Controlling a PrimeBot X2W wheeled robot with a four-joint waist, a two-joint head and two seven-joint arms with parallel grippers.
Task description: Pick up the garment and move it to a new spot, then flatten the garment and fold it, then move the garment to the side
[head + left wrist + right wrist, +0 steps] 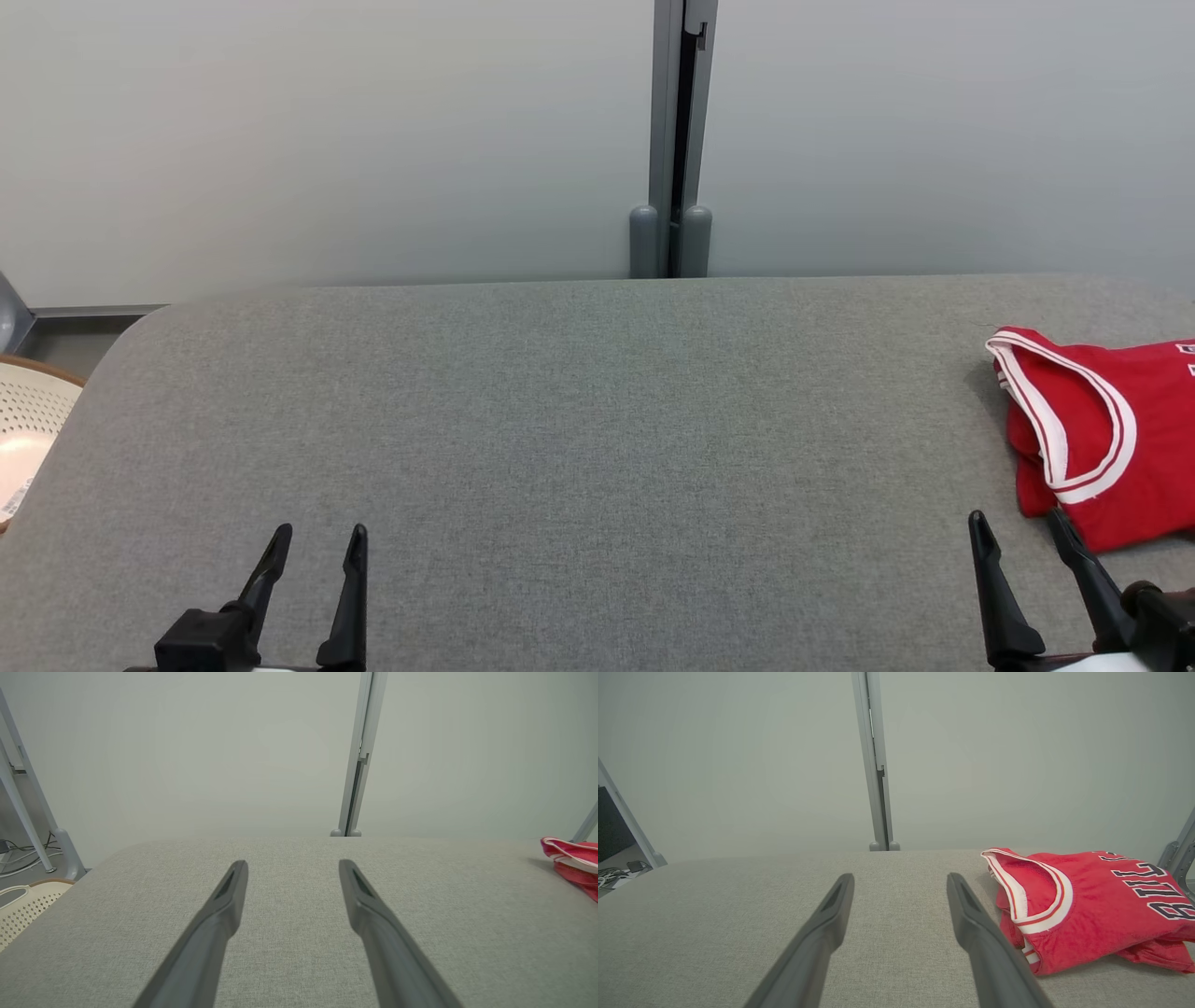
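A red jersey (pixel 1111 439) with white-and-red trim and dark lettering lies folded at the right edge of the grey table (pixel 579 420). The right wrist view shows the jersey (pixel 1087 905) just right of my fingers, and its corner (pixel 572 858) appears far right in the left wrist view. My right gripper (pixel 1018 523) is open at the lower right, its right fingertip close to the jersey's near edge, nothing between the fingers (pixel 971 914). My left gripper (pixel 319 537) is open at the lower left, empty, far from the jersey.
A cream perforated basket (pixel 23 420) stands off the table's left end. Pale partition panels with a grey post (pixel 677 140) run behind the table's far edge. Cables lie on the floor (pixel 23 854) at far left.
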